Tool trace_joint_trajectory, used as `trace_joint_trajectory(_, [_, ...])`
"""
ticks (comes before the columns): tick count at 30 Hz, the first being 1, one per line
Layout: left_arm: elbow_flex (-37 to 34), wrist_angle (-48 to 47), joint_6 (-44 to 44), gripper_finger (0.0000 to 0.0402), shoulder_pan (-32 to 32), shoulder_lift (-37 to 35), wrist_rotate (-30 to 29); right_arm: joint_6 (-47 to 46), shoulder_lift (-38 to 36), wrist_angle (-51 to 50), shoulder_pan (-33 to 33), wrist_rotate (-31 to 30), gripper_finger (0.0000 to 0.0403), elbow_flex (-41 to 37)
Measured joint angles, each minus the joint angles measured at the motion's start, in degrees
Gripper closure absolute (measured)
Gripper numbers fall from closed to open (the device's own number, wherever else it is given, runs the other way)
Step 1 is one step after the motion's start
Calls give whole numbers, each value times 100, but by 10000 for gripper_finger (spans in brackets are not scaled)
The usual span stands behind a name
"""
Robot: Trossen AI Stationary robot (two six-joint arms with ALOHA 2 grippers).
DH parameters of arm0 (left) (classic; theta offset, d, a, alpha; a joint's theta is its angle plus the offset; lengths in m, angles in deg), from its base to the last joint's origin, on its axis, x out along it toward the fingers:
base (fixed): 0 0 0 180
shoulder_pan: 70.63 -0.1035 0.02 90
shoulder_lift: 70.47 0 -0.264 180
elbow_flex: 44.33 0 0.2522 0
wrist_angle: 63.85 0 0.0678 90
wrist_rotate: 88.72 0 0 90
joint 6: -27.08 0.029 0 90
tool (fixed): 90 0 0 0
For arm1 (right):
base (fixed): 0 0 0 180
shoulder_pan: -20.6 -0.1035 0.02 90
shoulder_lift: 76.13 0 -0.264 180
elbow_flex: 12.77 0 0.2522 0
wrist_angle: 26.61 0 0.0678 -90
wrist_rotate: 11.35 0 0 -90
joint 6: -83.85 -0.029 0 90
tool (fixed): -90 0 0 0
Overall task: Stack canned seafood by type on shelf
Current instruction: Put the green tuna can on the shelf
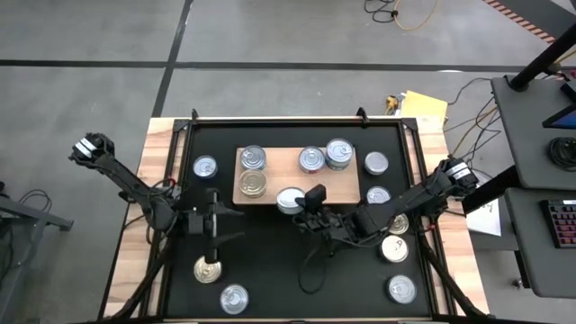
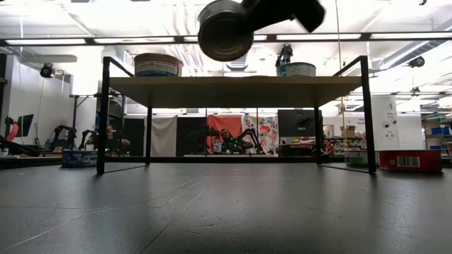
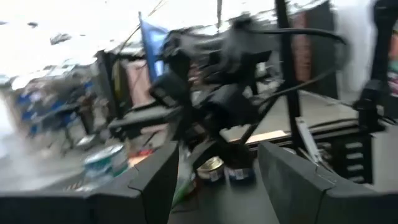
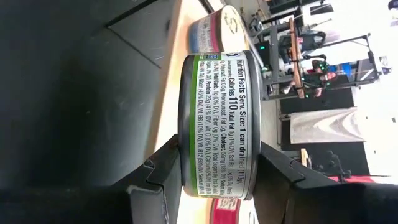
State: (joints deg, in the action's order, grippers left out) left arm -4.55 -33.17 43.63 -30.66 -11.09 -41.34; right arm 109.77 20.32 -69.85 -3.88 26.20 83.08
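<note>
Right hand (image 1: 301, 205) pinches a green-labelled tin (image 4: 217, 124) between its fingers, holding it in the air at the near edge of the shelf (image 1: 279, 166), lid facing mostly up (nutrition label legible in the wrist view). Other tins sit on the wooden shelf and scattered on the black tabletop (image 1: 270, 261). Left hand (image 1: 211, 236) hovers with fingers spread, empty, just above a gold-lidded tin (image 1: 208, 269).
</note>
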Motion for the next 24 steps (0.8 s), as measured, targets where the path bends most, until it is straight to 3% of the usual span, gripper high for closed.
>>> trace_joint_trajectory(9, [59, -25, 234, 198, 4, 9, -674, -840, -36, -520, -177, -7, 270, -72])
trace_joint_trajectory(24, [61, 14, 881, 198, -3, 11, -1097, -184, -5, 259, 230, 70, 270, -289])
